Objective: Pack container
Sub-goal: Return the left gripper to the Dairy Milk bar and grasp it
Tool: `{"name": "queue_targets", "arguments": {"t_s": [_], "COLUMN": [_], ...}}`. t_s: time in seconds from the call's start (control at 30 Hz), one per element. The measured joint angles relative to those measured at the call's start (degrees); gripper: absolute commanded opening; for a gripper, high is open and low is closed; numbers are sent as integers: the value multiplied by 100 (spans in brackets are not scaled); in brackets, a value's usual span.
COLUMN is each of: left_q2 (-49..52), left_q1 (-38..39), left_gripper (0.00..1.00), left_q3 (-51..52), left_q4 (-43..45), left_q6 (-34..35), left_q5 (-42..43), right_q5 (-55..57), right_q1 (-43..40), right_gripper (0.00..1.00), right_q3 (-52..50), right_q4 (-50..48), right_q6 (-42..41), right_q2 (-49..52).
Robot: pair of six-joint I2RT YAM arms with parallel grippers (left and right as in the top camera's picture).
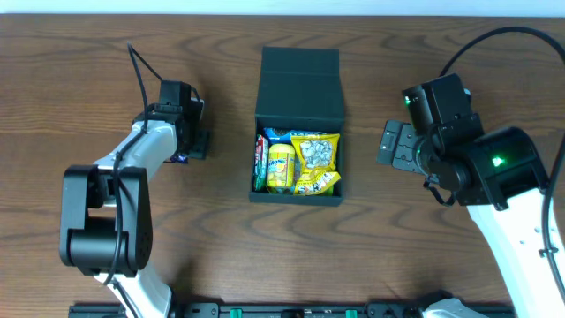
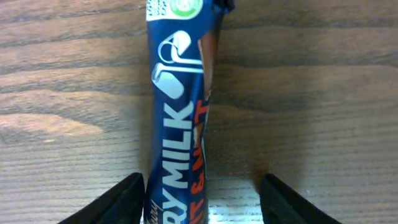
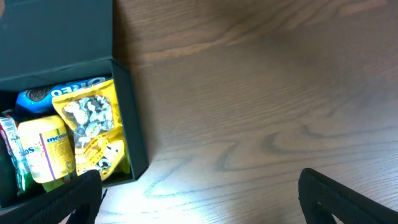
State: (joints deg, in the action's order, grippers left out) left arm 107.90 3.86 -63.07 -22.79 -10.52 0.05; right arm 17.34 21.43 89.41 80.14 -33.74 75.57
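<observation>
Left gripper (image 1: 196, 146) spread wide around chocolate bar (image 2: 180, 124) at left of overhead frame, nothing clamped. Right gripper (image 1: 393, 146) agape, empty. Container (image 1: 297, 198) at centre, lid (image 1: 300, 79) up, snacks (image 1: 300, 163) inside. Pick-up step, seemingly. Next: close on bar, lift, carry rightward over rim into container.
</observation>
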Motion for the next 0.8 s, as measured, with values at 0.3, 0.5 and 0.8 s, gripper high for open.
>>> {"name": "queue_targets", "arguments": {"t_s": [0.3, 0.5, 0.8], "left_q2": [33, 33, -907], "left_q1": [0, 0, 461], "left_gripper": [24, 6, 6], "left_q3": [0, -39, -240], "left_q4": [31, -168, -826], "left_q6": [13, 192, -570], "left_q5": [4, -2, 391], "right_q5": [-2, 4, 24], "right_q1": [0, -9, -190], "right_gripper": [99, 99, 99], "right_q3": [0, 0, 0], "right_q4": [17, 17, 81], "right_q6": [37, 87, 96], "right_q2": [0, 0, 0]}}
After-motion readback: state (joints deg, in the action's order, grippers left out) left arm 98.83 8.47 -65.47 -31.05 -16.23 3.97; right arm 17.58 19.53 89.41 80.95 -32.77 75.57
